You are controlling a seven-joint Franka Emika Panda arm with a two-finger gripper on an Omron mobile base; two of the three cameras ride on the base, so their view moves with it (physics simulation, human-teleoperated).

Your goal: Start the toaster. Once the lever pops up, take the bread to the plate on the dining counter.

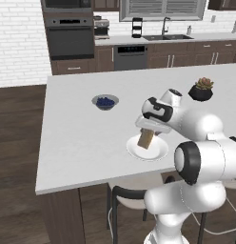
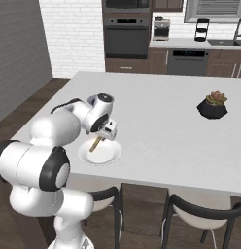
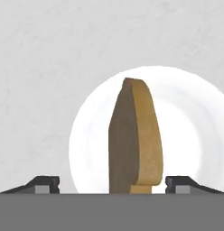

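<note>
Jaws (image 3: 112,184) spread wide, 1 fingertip (image 3: 44,184) on each side of the bread (image 3: 134,140) with clear gaps; nothing gripped. Bread stands on edge, tilted, directly over the plate (image 1: 155,151); whether its lower edge touches the plate cannot be told. Plate sits on the white dining surface (image 1: 77,138), near its front edge. Bowl of blueberries (image 1: 105,102) lies well apart beyond it; a potted succulent (image 1: 201,89) farther right.
</note>
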